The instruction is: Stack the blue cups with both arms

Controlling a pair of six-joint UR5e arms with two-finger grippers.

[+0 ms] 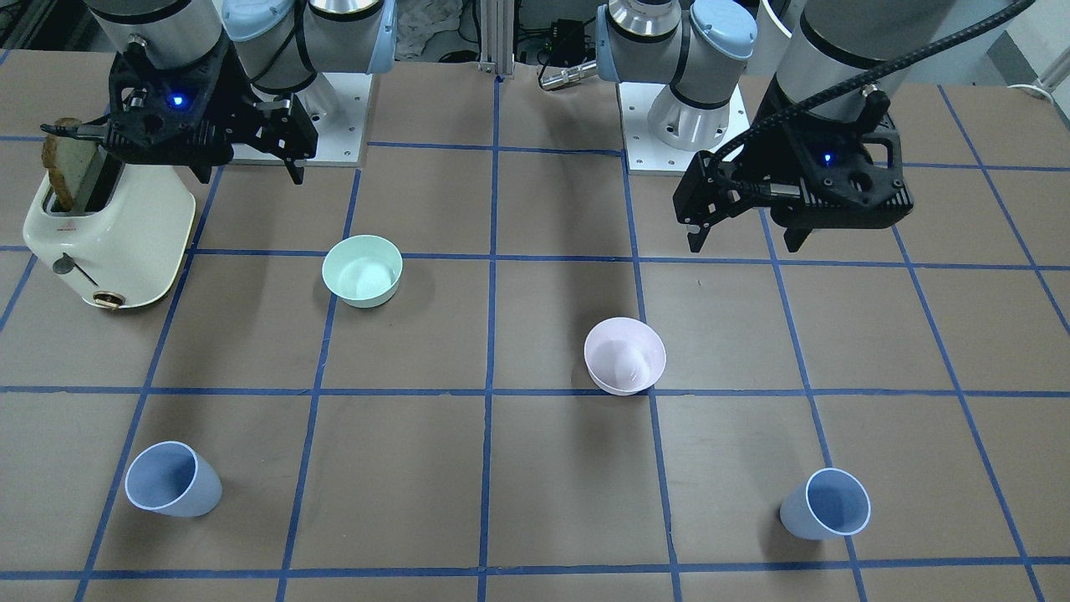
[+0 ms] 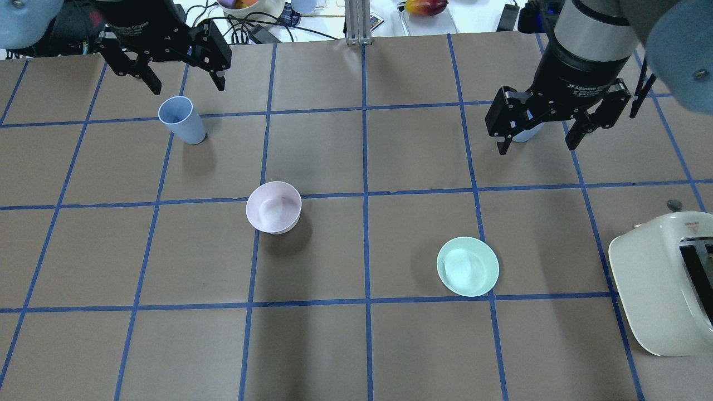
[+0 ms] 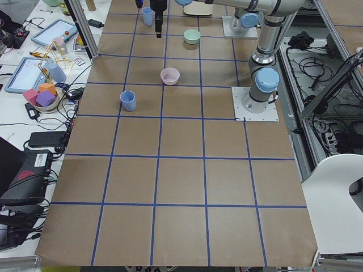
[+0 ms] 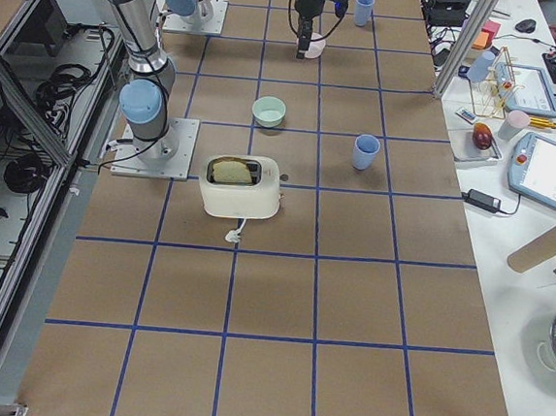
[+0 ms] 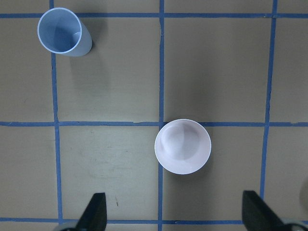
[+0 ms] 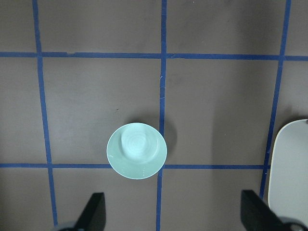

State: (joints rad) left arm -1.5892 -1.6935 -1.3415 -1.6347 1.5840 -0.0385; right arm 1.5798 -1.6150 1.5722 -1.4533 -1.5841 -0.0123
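Two blue cups stand upright near the table's far edge. One cup (image 2: pixel 182 120) (image 1: pixel 826 503) is on my left side and shows at the top left of the left wrist view (image 5: pixel 64 32). The other cup (image 1: pixel 173 479) is on my right side, mostly hidden behind my right gripper in the overhead view (image 2: pixel 523 135). My left gripper (image 2: pixel 185 84) (image 5: pixel 174 214) is open and empty, high above the table over the pink bowl. My right gripper (image 2: pixel 537 146) (image 6: pixel 174 214) is open and empty, high over the mint-green bowl.
A pale pink bowl (image 2: pixel 273 206) (image 5: pixel 183 146) sits left of centre. A mint-green bowl (image 2: pixel 467 266) (image 6: pixel 136 150) sits right of centre. A cream toaster (image 2: pixel 663 281) (image 1: pixel 109 230) holding a slice of bread stands at my near right.
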